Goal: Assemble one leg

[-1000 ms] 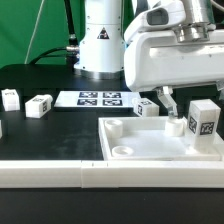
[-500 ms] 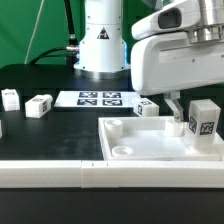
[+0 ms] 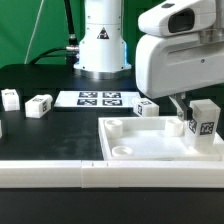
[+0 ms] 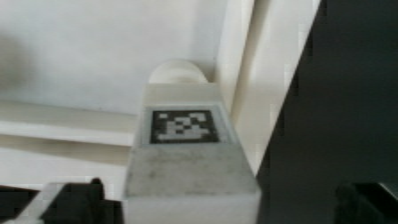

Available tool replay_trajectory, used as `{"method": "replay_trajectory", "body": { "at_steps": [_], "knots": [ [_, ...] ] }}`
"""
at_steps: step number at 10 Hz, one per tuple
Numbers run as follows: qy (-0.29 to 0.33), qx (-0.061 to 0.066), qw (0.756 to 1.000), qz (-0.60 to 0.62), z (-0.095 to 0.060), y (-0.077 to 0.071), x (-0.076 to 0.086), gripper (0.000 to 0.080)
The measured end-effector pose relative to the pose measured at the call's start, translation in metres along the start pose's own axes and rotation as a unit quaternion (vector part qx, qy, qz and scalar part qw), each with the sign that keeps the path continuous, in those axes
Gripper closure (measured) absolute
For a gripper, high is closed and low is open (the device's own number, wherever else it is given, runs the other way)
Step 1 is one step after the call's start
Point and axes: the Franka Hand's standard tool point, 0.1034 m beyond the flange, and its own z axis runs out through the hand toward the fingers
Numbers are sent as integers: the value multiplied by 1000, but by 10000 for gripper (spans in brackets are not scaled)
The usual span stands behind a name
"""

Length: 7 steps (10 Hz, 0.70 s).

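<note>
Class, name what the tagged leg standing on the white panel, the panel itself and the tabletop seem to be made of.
Leg: probably matte white plastic, perhaps printed; faintly grainy face in the wrist view, with a flat black-and-white tag. Panel: likely the same plastic, smooth with rounded moulded rim. Tabletop: black, dull, possibly cloth or mat; unclear.

End effector (image 3: 196, 120) fingertips partly hidden by leg (image 3: 205, 118); wrist view blurred, fingers (image 4: 68, 203) cropped.

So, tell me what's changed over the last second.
The claw slid toward the exterior view's right, up to the upright leg on the panel; nothing gripped or released. The leg, panel, loose legs and marker board stayed put.
</note>
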Motion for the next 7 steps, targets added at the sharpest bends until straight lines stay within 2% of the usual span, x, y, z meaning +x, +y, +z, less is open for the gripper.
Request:
{"method": "replay_trajectory", "body": {
  "at_steps": [2,3,4,5,6,7],
  "knots": [
    [2,0,1000,-4,-1,5,0,150],
    [2,0,1000,-4,-1,5,0,250],
    [2,0,1000,-4,-1,5,0,386],
    [2,0,1000,-4,-1,5,0,386],
    [2,0,1000,4,-1,5,0,505],
    [2,0,1000,16,-1,5,0,505]
  ]
}}
